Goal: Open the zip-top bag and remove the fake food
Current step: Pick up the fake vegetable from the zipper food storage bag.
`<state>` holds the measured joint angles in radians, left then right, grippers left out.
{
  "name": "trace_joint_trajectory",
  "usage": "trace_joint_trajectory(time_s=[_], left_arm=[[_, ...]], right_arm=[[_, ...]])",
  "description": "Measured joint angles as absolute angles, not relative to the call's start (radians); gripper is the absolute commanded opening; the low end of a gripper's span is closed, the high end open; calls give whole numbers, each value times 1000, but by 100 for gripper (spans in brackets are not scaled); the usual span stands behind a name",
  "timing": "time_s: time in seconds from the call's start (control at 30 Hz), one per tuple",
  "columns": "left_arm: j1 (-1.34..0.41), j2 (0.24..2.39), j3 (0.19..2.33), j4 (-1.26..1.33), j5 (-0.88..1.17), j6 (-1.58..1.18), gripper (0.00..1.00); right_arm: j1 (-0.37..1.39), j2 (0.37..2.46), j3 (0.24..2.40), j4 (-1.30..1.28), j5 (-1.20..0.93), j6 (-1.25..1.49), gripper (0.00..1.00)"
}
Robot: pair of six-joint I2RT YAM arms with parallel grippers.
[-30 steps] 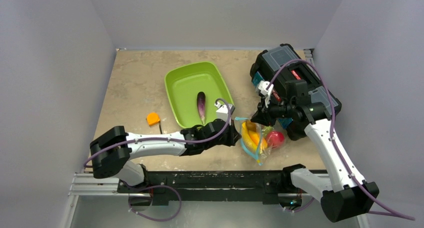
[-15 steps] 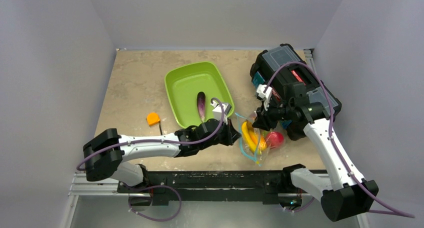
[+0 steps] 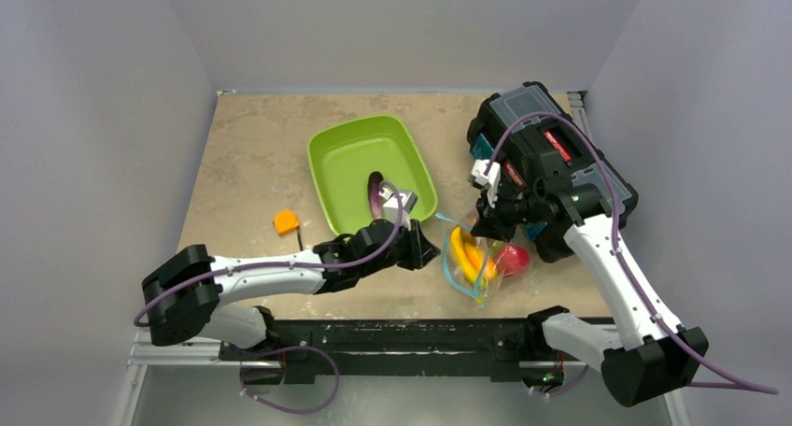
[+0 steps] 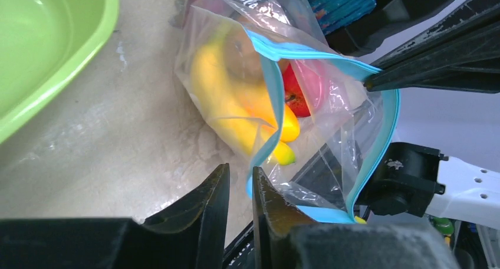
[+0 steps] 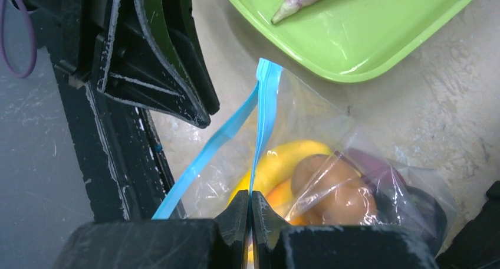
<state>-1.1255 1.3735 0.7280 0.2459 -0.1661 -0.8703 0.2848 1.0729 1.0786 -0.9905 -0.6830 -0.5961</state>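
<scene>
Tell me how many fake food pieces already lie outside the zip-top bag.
1. The purple eggplant lies in the green tray. The other pieces, such as the banana and the apple, are inside the zip-top bag. The left arm may hide something more.

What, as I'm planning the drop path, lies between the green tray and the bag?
Only bare tabletop between green tray and zip-top bag, shown in the left wrist view.

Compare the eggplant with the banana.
The eggplant is purple; the banana is yellow. The eggplant lies bare in the green tray; the banana sits inside the zip-top bag. Both are long, glossy fake foods.
</scene>
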Motion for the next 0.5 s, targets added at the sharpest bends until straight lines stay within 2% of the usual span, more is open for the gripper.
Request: trace_joint_trajectory(time_s=[0.1, 0.2, 0.33, 0.5], left_arm=[[-1105, 1306, 688, 244, -150, -857, 41], [-1102, 1225, 673, 248, -132, -845, 48], [-1102, 1135, 658, 308, -88, -841, 52], [-1116, 1186, 695, 380, -44, -842, 54]], right_arm=[[286, 1073, 1094, -996, -698, -600, 0], [286, 1073, 1100, -995, -704, -599, 0], [286, 1074, 1100, -989, -713, -588, 0], [286, 1075, 1100, -971, -728, -569, 0]])
